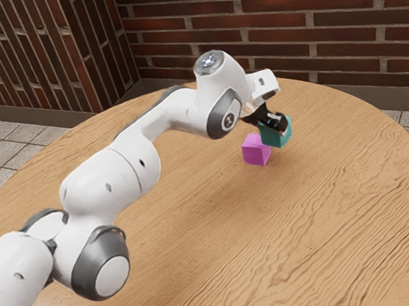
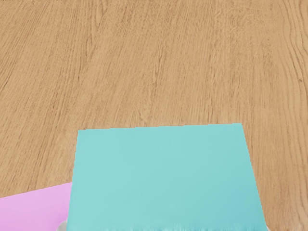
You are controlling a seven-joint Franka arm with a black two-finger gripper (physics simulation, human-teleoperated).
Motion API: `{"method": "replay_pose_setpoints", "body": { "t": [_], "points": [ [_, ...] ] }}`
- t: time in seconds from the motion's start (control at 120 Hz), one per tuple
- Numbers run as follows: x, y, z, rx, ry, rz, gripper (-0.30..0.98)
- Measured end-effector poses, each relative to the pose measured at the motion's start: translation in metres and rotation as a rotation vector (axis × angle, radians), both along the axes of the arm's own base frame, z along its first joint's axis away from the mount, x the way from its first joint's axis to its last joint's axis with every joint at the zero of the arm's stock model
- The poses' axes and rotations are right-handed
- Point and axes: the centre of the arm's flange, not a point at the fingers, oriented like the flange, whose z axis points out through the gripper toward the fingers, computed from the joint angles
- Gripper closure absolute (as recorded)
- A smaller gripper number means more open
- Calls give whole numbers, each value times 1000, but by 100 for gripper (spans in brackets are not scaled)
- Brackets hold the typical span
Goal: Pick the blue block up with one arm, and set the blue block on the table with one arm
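At the far part of the table, the black gripper [image 1: 279, 122] is shut on the blue block [image 1: 275, 135], a teal cube, with its fingers across the cube's upper part. In the wrist view the blue block [image 2: 166, 178] looms large at the lower edge, and a pale bit of a fingertip [image 2: 62, 226] shows against its side. I cannot tell whether the cube's underside touches the table.
A pink-purple block [image 1: 255, 150] stands on the round wooden table [image 1: 275, 234] close beside the blue one; the pink-purple block [image 2: 38, 209] partly shows in the wrist view too. A brick wall rises behind the table.
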Motion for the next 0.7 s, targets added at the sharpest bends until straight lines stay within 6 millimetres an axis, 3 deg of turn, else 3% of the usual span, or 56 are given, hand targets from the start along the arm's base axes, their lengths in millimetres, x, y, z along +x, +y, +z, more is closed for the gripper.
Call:
{"method": "replay_pose_setpoints", "body": {
  "t": [0.158,0.358,0.55,0.7],
  "points": [
    [-9,-37,-7,-4,5,-39,44],
    [-14,-52,-19,-7,19,-51,41],
    [-15,-56,-21,-19,27,-59,19],
    [-15,-55,-17,-22,28,-62,10]
  ]
}}
